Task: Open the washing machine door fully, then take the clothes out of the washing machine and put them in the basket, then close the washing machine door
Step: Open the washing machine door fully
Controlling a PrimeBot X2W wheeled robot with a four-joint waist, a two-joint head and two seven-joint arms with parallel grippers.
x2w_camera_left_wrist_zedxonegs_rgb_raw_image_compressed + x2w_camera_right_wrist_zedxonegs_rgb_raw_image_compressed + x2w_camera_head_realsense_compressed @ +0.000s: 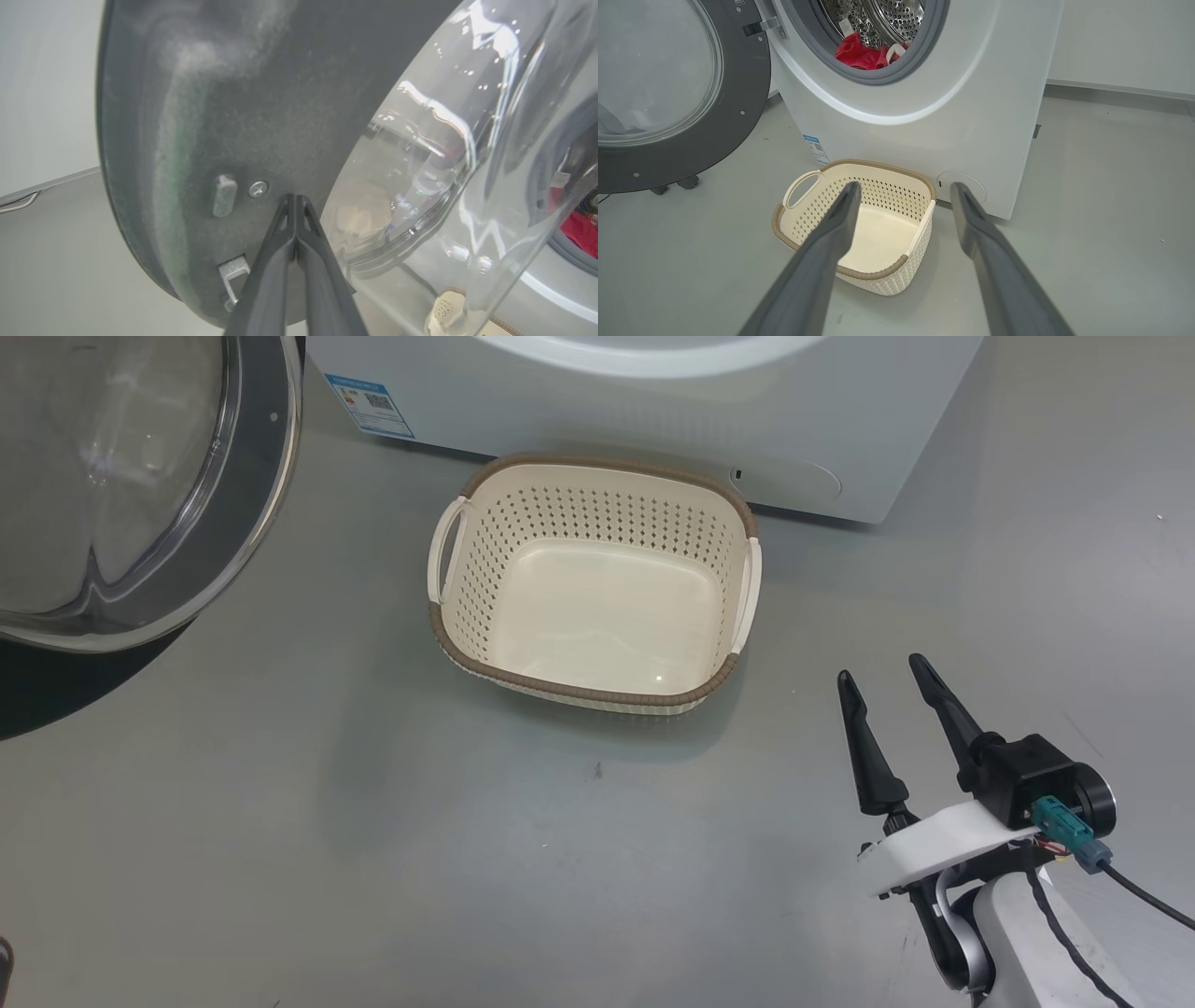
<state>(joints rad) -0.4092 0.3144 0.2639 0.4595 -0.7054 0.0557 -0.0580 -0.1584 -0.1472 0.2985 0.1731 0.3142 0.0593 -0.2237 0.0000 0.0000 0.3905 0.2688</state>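
Note:
The washing machine door (140, 476) stands swung open at the left, its glass bowl facing me. My left gripper (295, 198) is shut, its tips pressed against the door's dark inner rim (224, 116) beside a screw. The white washing machine (924, 93) shows its open drum, with the red clothes (861, 53) lying inside at the lower edge. The cream basket (597, 583) sits on the floor right in front of the machine, with nothing in it. My right gripper (882, 672) hovers open to the basket's right, holding nothing; its fingers (831, 242) frame the basket (859, 224).
Grey floor (373, 849) stretches around the basket. The machine's blue label (371, 403) and round filter cover (789, 476) are low on its front. A white wall (1120, 42) runs behind at the right.

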